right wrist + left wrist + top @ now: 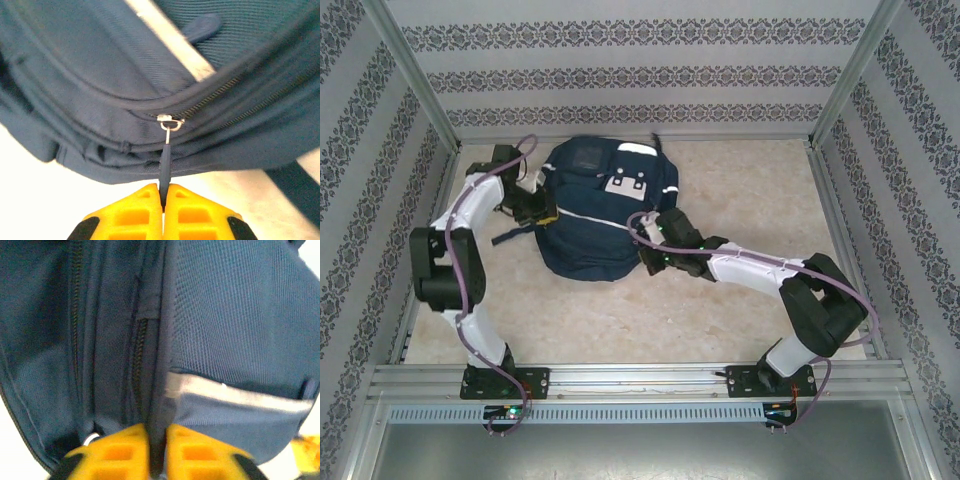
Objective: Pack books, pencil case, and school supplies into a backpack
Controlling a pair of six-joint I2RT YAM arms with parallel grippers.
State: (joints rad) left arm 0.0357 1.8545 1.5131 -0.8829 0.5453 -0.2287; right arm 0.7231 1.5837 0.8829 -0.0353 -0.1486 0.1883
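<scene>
At the far middle of the table [740, 300] lies the navy backpack [590, 240], between both arms. Left gripper [157, 455], at its left flank, stands narrow around a fabric fold [156, 405]; whether it grips, I cannot tell. Right gripper [162, 210], at the near right edge, pinches the zipper pull [165, 160], whose tab points straight at it, with the zip running crosswise.

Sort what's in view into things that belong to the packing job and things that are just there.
Belongs to the job:
- navy backpack
- its zipper pull, pinched by the right gripper
- left gripper, up against the backpack's zipped side

Just there:
- table
- patterned walls
- metal frame rail
</scene>
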